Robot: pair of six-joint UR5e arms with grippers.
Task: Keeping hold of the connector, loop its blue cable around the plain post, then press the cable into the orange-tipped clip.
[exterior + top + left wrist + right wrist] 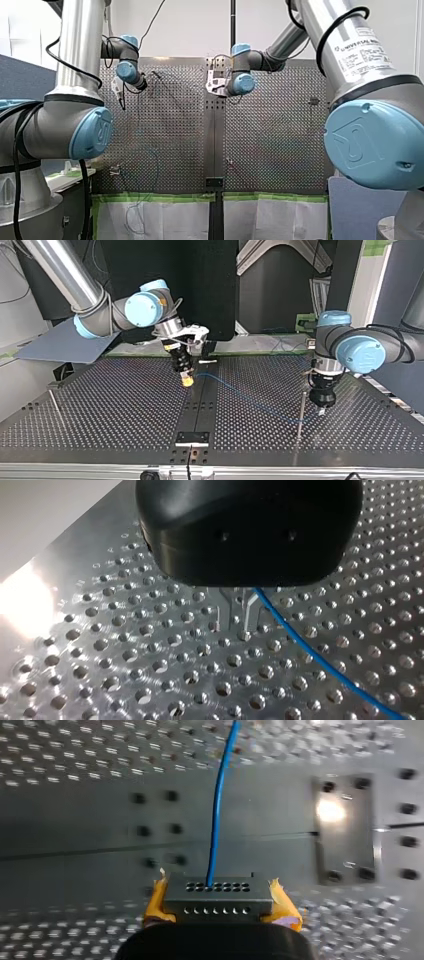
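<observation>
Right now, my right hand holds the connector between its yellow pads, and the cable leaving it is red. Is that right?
No: the cable is blue, not red, as the right wrist view shows. The rest holds: my right hand grips the connector between its yellow pads.

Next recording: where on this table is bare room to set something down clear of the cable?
In the top view, bare table lies between the edge post at its left and the centre strip, and right of my left gripper. Crowded: the cable running from the connector in my right gripper to the second post beside my left gripper.
</observation>
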